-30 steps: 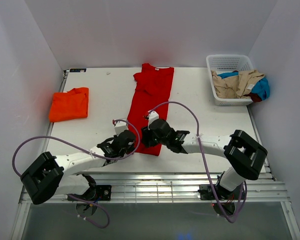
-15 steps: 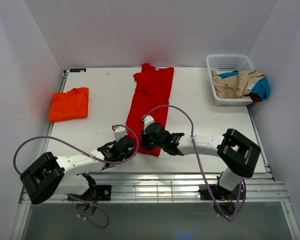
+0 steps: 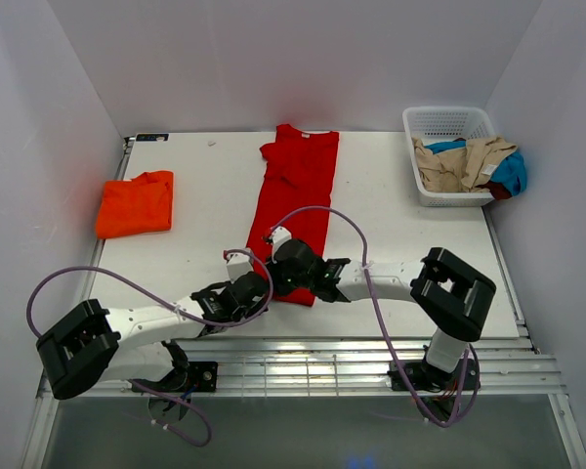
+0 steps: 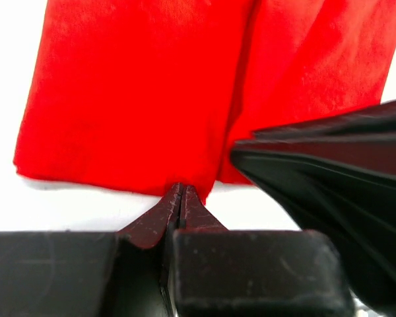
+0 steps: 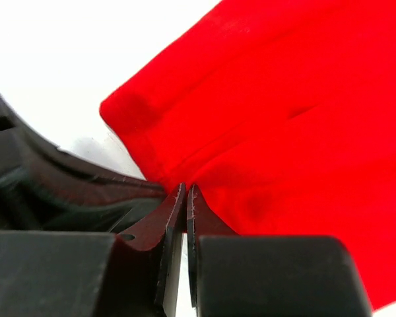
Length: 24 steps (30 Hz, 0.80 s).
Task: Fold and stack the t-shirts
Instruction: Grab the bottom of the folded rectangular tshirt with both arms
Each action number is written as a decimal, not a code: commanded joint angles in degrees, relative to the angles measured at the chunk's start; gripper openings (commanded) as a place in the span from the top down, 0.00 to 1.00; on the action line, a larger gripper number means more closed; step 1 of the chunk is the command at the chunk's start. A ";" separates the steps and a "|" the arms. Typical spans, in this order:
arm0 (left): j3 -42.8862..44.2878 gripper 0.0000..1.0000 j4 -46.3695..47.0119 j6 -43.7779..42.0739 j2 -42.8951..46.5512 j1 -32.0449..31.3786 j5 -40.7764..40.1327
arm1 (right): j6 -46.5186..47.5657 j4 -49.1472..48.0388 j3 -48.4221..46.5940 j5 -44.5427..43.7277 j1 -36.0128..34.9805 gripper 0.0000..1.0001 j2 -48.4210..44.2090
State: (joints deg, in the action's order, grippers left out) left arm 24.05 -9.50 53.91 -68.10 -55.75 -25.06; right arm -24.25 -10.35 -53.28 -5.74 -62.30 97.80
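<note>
Far left, orange t-shirt sits folded on the surface, well apart from the rest. Next, left jaws pinched tight on near hem of red t-shirt, a long strip mid-surface; right jaws just beside, shut but not holding that hem. Judgement: once both grip, lift evenly, keep hem taut, carry toward collar; jaws sit close, outer corner may droop. Far right, basket, leave it.

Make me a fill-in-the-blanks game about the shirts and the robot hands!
1. The left gripper pinches the ___ end of the red t-shirt.
2. The orange t-shirt lies folded on the ___ side of the table.
3. The white basket stands at the table's far ___ corner.
Missing words: near; left; right.
</note>
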 commanded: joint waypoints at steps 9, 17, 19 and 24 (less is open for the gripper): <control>-2.34 0.89 -5.01 4.62 5.95 -2.52 -1.66 | -0.10 -0.64 -6.31 4.77 -1.85 0.68 6.62; -0.24 0.89 -6.23 2.96 9.91 -3.49 -3.07 | 4.56 2.70 -9.22 1.44 -3.09 0.54 -4.18; 1.42 0.89 -6.85 1.73 11.57 -4.02 -4.11 | 4.48 2.79 -7.21 -0.40 -3.44 0.53 -9.19; 5.12 0.83 -8.96 -2.66 14.83 -4.11 -13.42 | 1.67 7.70 -2.36 -11.47 -3.44 0.44 -17.98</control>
State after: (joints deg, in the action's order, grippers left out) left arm 25.39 -17.91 54.85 -55.75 -59.64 -30.79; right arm -21.41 -6.00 -57.91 -9.56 -65.06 83.29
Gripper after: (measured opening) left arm 0.152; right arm 0.552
